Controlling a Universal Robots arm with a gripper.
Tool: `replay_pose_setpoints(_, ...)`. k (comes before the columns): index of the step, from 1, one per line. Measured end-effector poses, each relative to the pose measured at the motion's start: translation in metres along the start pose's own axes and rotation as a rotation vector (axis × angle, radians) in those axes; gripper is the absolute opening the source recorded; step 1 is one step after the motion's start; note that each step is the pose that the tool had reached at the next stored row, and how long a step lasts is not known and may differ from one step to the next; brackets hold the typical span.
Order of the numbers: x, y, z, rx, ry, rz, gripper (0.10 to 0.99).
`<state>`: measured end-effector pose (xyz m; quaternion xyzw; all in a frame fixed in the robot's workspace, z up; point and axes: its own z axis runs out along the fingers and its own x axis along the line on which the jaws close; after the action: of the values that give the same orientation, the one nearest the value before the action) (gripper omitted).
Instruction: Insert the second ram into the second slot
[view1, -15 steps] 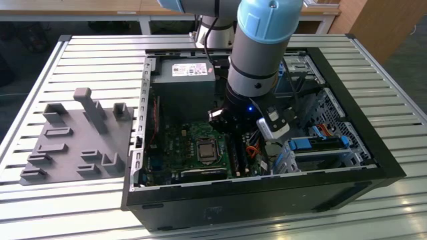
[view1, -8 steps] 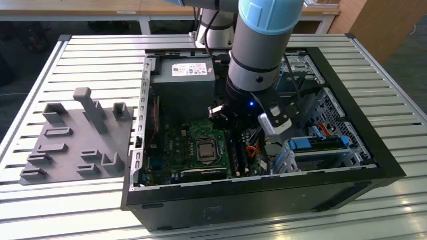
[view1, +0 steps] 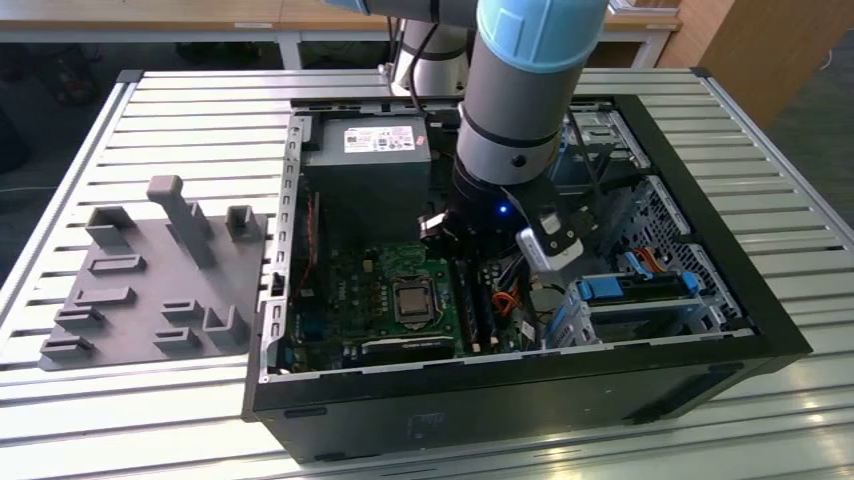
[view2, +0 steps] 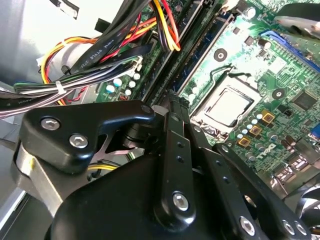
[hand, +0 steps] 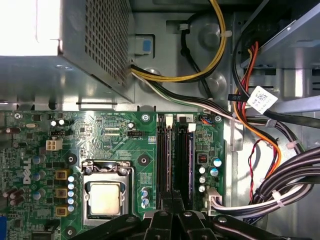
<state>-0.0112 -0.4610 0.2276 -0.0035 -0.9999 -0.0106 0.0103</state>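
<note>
The second ram (hand: 183, 160) appears as a bluish board edge standing in the row of RAM slots (hand: 164, 155) on the motherboard (hand: 125, 145), just beyond the fingertips of the gripper (hand: 172, 200). The dark slot walls make it hard to be sure which lane it sits in or whether it is fully seated. In both wrist views the jaws are drawn narrow, fingertips together with no visible gap, directly over the near end of the slots. I cannot tell whether they press on the stick's top edge or merely hover against it. The stick's long axis runs straight away from the fingertips, parallel to the slots, toward the motherboard edge that meets the power supply (hand: 90, 55). In the second wrist view the same blue strip (view2: 202, 52) runs on past the gripper (view2: 172, 102) along that line. On one side of the slots the processor socket (hand: 105, 197) lies low and leaves free room. On the other, a cable bundle (hand: 280, 185) crowds the motherboard's edge near the slots, with orange and yellow leads looping farther off against the case wall. In the exterior view the arm (view1: 514, 120) reaches down into the open computer case (view1: 534, 385), toward its middle.
</note>
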Motion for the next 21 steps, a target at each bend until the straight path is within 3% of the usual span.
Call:
replay_pose_setpoints(15, -0.0002, -0.0004, 0.0127, 0.001, 0.0004, 0.000, 0.122)
replay_pose_setpoints(21, -0.0002, -0.0003, 0.0135, 0.000, -0.0001, 0.000, 0.122)
